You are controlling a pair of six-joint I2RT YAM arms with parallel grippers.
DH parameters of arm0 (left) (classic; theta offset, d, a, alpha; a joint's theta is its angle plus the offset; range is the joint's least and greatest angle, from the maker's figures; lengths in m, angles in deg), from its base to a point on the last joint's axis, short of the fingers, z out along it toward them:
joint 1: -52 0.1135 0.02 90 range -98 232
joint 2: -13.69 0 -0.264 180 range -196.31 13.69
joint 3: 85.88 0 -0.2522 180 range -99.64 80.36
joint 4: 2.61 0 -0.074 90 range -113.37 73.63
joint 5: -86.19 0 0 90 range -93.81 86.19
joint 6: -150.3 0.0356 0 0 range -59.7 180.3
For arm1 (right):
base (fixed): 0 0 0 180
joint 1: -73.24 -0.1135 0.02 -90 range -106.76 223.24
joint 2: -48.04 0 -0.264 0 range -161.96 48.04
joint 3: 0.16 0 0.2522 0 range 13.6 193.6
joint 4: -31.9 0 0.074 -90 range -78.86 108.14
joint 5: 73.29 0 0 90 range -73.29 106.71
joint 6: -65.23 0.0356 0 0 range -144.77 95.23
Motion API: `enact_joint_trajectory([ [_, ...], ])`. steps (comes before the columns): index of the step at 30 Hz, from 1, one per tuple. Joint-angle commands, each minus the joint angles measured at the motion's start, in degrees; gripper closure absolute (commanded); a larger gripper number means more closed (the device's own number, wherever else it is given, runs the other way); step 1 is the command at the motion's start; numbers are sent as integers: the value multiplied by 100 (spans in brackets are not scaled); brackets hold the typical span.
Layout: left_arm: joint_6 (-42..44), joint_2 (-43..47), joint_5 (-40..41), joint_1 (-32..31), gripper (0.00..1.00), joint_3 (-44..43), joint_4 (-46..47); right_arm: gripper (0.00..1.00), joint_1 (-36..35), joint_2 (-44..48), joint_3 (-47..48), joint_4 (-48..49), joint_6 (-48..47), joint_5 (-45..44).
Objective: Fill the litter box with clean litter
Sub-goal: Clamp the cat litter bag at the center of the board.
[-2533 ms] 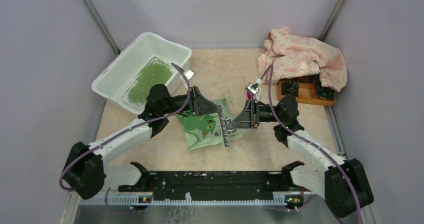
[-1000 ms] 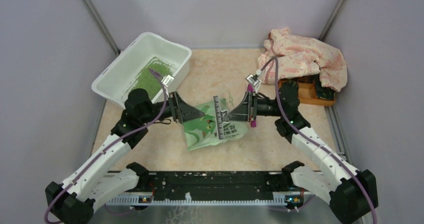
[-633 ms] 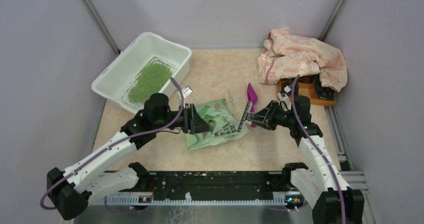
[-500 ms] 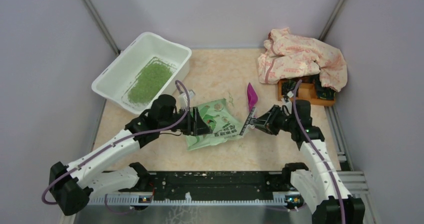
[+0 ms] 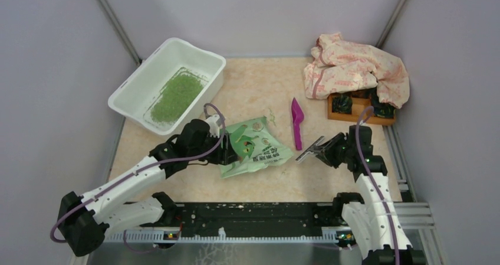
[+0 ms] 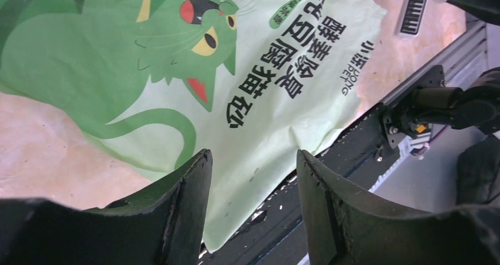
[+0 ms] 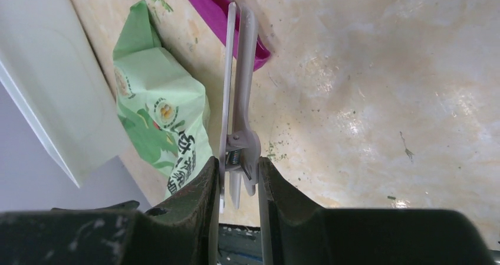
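Inside the rounded litter box (image 5: 177, 54) lies grainy clean litter (image 5: 176, 94).

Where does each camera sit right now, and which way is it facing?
Top: above and behind the arms, looking down on the table; both arms show, bases nearest.
Left wrist: on the left arm, looking down past the open left gripper at the bag.
Right wrist: on the right arm, looking along the right gripper, shut on a clip, toward the scoop.
Shared: all three show the bag; top and right wrist show the scoop.
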Motion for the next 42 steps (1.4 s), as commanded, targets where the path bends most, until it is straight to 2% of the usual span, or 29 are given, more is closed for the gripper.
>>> enact_joint_trajectory([
  [1,316,21,250,-9,39,107,-2,100,54,-11,142,207,396,-352],
  [10,383,153,154,-4,39,186,56,100,54,-286,182,544,616,-619],
  [28,369,160,75,-5,39,199,115,100,41,-444,201,885,720,-368],
  [42,398,236,79,-2,39,198,58,100,-633,-556,234,1035,1008,-747],
])
